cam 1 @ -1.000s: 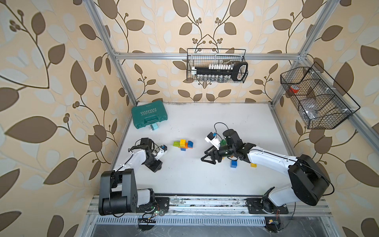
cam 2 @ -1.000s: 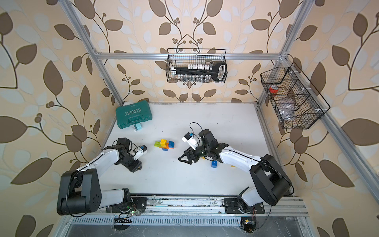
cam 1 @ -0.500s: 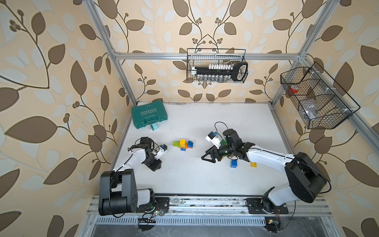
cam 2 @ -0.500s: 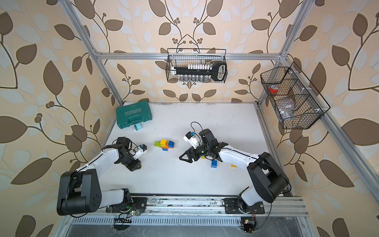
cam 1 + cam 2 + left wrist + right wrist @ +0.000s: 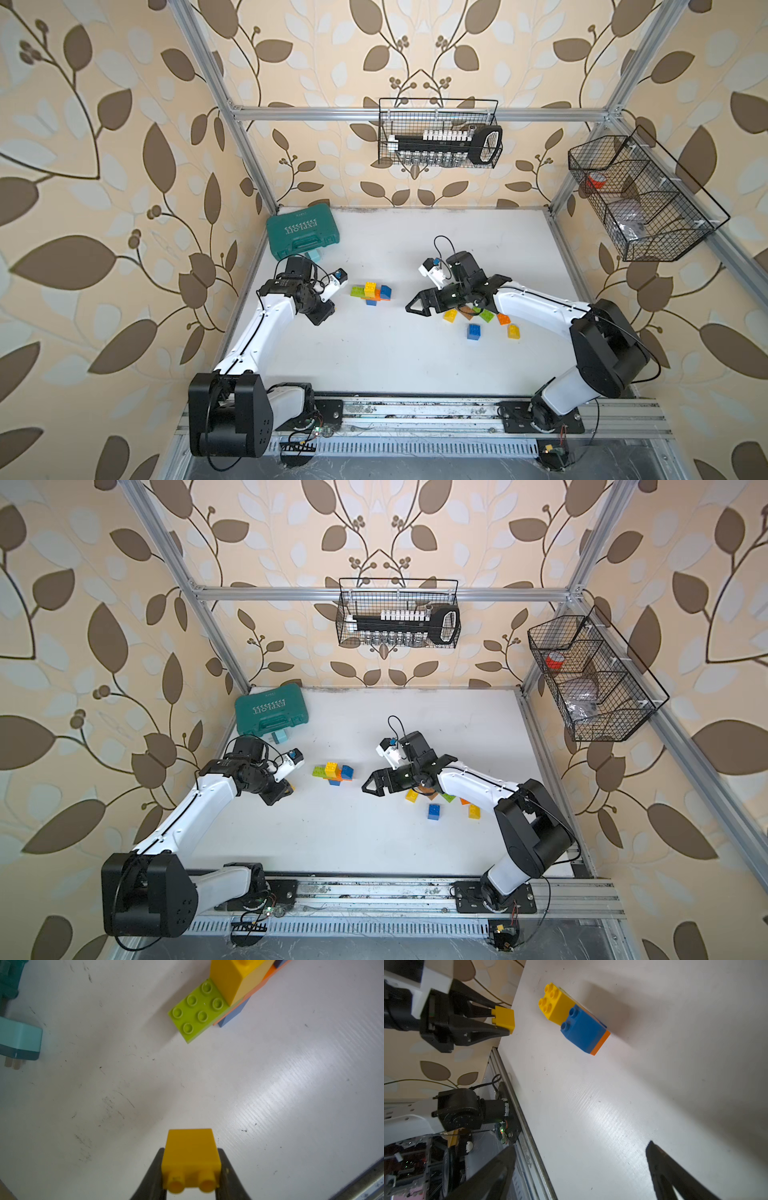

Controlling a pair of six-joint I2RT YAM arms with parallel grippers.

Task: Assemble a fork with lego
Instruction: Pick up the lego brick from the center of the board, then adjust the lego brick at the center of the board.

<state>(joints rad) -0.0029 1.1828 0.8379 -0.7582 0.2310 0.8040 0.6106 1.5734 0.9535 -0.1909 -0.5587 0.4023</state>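
Note:
A partly built stack of lego [image 5: 371, 292] [image 5: 333, 771] sits mid-table: a green plate [image 5: 197, 1012], a yellow brick [image 5: 554, 1004], a blue one [image 5: 583, 1032] and an orange layer beneath. My left gripper [image 5: 191, 1150] [image 5: 328, 309] is shut on a small yellow brick [image 5: 191, 1153] [image 5: 504, 1019], left of the stack and apart from it. My right gripper [image 5: 580, 1145] [image 5: 417, 302] stands wide open and empty to the right of the stack. Loose bricks lie beside the right arm: yellow [image 5: 450, 316], green [image 5: 486, 316], orange [image 5: 503, 319], blue [image 5: 473, 331] and another yellow [image 5: 513, 331].
A teal tool case [image 5: 302, 232] lies at the back left, with a pale teal block [image 5: 20, 1041] just in front of it. Wire baskets hang on the back wall [image 5: 438, 133] and the right wall [image 5: 640, 199]. A metal rail [image 5: 415, 411] runs along the table's front edge.
The right gripper's jaws have spread wider. The left jaws have closed the last bit onto the yellow brick. The left gripper has risen.

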